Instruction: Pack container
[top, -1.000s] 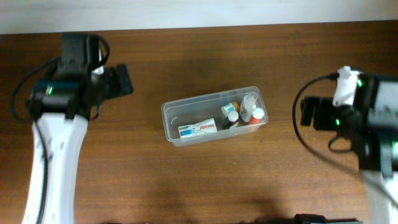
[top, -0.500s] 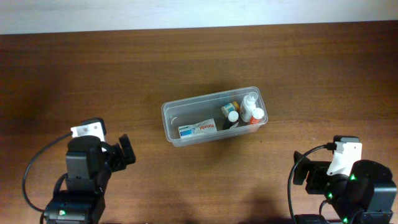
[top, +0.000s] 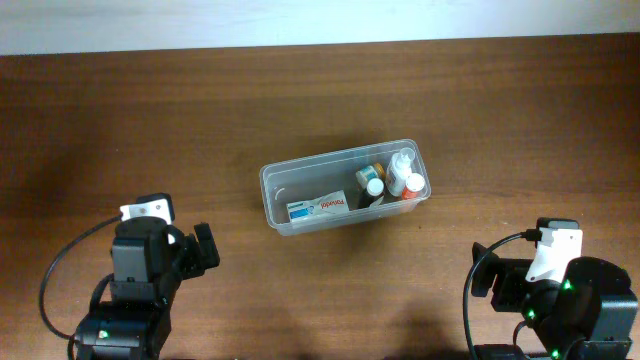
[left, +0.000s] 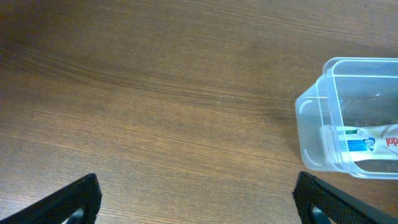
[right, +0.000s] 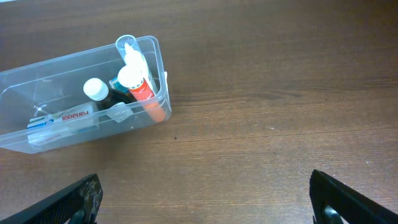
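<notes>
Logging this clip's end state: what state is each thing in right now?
container: upright, lidless, holding tube and bottles.
toothpaste tube: lying flat inside container.
bottles: capped, clustered at container's right-arm end.
left gripper: open, empty, apart from container.
right gripper: open, empty, apart from container.

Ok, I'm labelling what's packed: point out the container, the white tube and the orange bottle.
container (top: 290, 185), overhead view, bare floor, left end.
white tube (top: 318, 207), overhead view, printed side.
orange bottle (right: 149, 102), right wrist view, its body.
</notes>
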